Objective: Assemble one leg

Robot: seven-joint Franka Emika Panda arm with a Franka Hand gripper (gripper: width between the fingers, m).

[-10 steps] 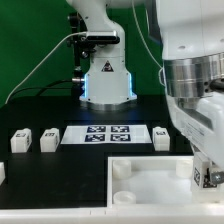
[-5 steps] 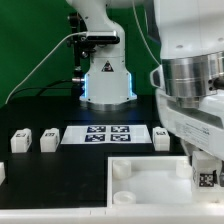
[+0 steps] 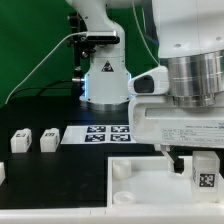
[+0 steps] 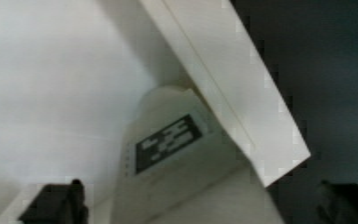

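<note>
The leg (image 3: 205,178), a small white post with a black-and-white tag, stands upright at the near right corner of the large white panel (image 3: 150,182) on the exterior view's right. My gripper (image 3: 200,166) hangs over it with one dark finger (image 3: 178,160) just beside the post. In the wrist view the leg (image 4: 167,140) rises between the two dark fingertips (image 4: 55,203), with a narrow gap on each side. The gripper (image 4: 199,208) is open around the leg. The panel (image 4: 51,80) and its thick edge fill most of that view.
Two more white legs (image 3: 20,141) (image 3: 49,139) stand on the black table at the exterior view's left, with another white part (image 3: 2,172) at the edge. The marker board (image 3: 105,134) lies behind the panel. Round sockets (image 3: 121,169) show on the panel. The arm's base (image 3: 105,80) stands behind.
My wrist has turned about an eighth of a turn over the leg, so the hand's broad face now shows. The leg has stayed at the panel's corner.
</note>
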